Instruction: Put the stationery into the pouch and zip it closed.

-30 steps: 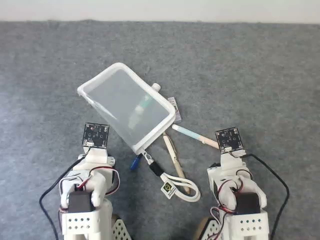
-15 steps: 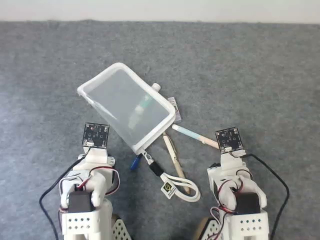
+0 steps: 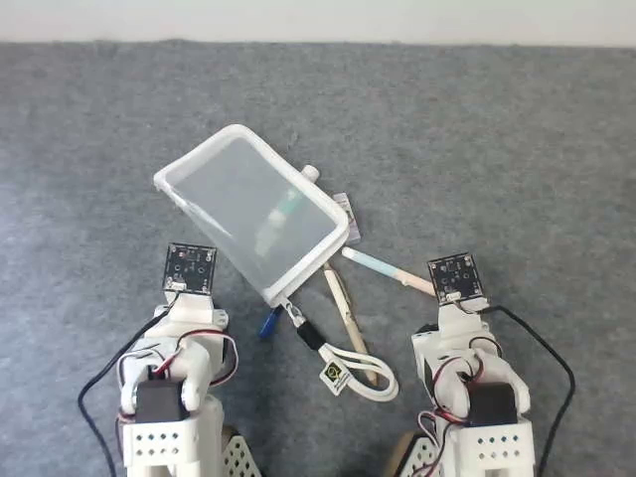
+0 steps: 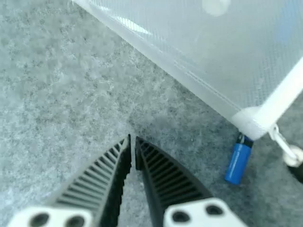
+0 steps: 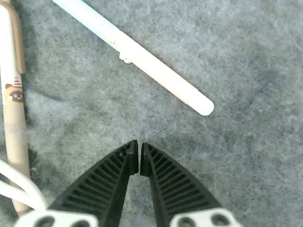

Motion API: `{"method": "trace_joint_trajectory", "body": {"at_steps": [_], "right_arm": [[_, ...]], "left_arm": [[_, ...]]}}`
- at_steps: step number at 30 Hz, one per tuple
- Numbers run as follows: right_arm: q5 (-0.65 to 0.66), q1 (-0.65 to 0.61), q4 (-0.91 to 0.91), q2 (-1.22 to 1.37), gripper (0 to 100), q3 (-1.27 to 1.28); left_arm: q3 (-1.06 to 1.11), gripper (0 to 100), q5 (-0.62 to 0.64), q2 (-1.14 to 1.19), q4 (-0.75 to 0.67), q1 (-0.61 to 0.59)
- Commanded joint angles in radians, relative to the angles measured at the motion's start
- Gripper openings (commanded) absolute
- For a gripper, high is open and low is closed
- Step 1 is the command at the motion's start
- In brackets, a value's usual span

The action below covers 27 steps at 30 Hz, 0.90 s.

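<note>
A translucent white pouch (image 3: 248,212) lies tilted in the middle of the grey mat, with a pen under it; its near corner shows as pouch (image 4: 208,61). A blue pen (image 3: 269,322) pokes out under that corner, seen as blue pen (image 4: 238,158). A beige pen (image 3: 347,310) and a white-and-teal pen (image 3: 388,269) lie right of the pouch; beige pen (image 5: 13,99), white pen (image 5: 137,59). My left gripper (image 4: 132,141) is shut, empty, just short of the pouch corner. My right gripper (image 5: 139,144) is shut, empty, near the white pen's tip.
A white wrist strap with a tag (image 3: 348,371) trails from the pouch's zipper pull (image 3: 295,316) between the two arms. A small label (image 3: 348,214) lies by the pouch's right edge. Grey mat (image 3: 517,149) stretches open to the right and far side.
</note>
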Motion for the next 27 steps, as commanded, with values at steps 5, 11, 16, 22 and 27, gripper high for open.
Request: {"method": "trace_joint_trajectory", "body": {"at_steps": [5, 11, 16, 22, 27], "right_arm": [[0.011, 0.012, 0.008, -0.013, 0.9, 0.012], [0.012, 0.038, -0.010, -0.013, 0.9, -0.103], [0.098, 0.044, -0.012, -0.013, 0.7, -0.226], [0.212, 0.042, -0.077, -0.013, 0.9, -0.293], [0.287, 0.027, -0.113, -0.001, 0.9, -0.367]], "left_arm": [[-0.059, 1, -0.064, -0.021, -0.094, -0.002], [-0.091, 1, -0.091, -0.021, -0.097, -0.087], [-0.119, 1, -0.075, -0.021, -0.084, -0.186], [-0.117, 1, -0.078, -0.021, -0.084, -0.210], [-0.114, 1, -0.084, -0.021, -0.083, -0.212]]}}
